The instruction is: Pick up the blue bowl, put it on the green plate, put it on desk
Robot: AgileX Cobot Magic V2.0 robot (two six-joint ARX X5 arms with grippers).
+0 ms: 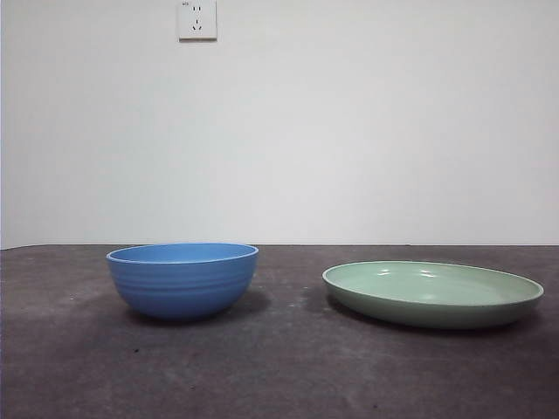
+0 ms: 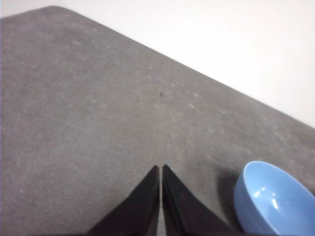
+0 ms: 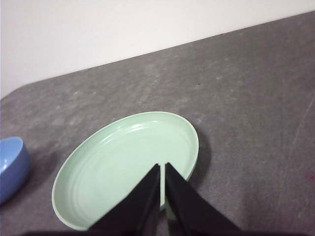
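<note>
The blue bowl [image 1: 182,279] stands upright on the desk [image 1: 279,367] at the left in the front view. The green plate [image 1: 432,292] lies flat on the desk to its right, apart from the bowl and empty. Neither arm shows in the front view. My left gripper [image 2: 161,168] is shut and empty above bare desk, with the bowl [image 2: 275,199] off to one side. My right gripper [image 3: 162,166] is shut and empty above the plate [image 3: 123,167], near its rim. An edge of the bowl [image 3: 11,167] shows at the side of the right wrist view.
A white wall stands behind the desk, with a wall socket [image 1: 197,19] high up. The desk's far edge [image 2: 197,71] runs along the wall.
</note>
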